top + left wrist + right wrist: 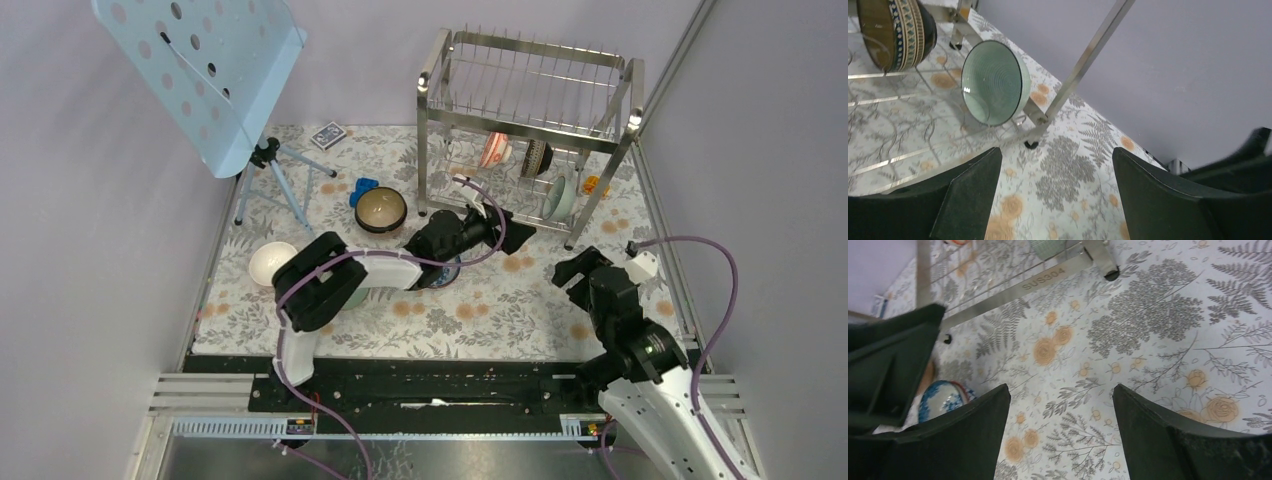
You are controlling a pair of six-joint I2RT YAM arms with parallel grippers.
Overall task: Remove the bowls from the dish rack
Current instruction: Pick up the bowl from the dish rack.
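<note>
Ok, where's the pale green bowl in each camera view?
Top external: pale green bowl right of centre, on edge in the dish rack's lower tier.
Left wrist: upper left of centre, inside facing the camera.
Right wrist: only a sliver at the top edge.
Shared landmark: the rack's front right foot.

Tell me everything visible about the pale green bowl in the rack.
The pale green bowl is small, round and glossy like glazed ceramic, with fine concentric ridges inside and a darker rim. It stands on edge in the lower tier of the dish rack, beside a corner leg, its inside facing the left wrist camera. Only the rack's wires appear to touch it.
</note>
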